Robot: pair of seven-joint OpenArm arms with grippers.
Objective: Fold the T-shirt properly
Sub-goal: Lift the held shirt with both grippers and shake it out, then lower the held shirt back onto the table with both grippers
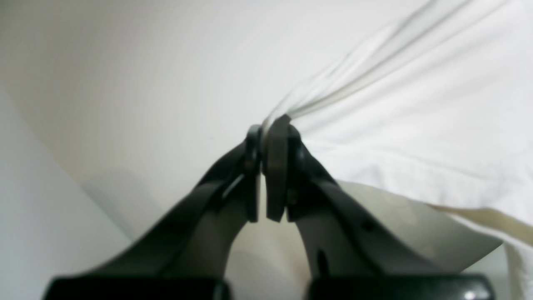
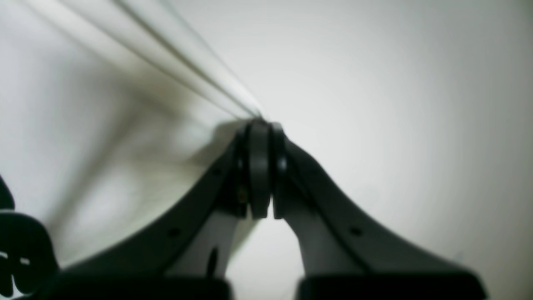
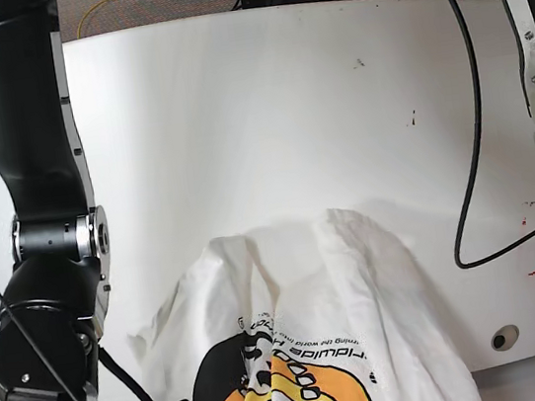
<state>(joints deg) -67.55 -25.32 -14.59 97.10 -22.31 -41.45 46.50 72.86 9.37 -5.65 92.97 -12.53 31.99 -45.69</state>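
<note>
step: lifting T-shirt (image 3: 358, 277) off surface (image 3: 265, 111) | left hand (image 1: 270, 125) pinching hem | right hand (image 2: 258, 123) pinching cloth | next: spread flat, print down

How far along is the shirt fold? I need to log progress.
Done: both pincers are shut on fabric, the left pincer and right pincer each pinching taut cloth. In hand: the cream cotton T-shirt with an orange-and-yellow print hangs bunched over the white table. Left: no neat fold shows yet.
</note>
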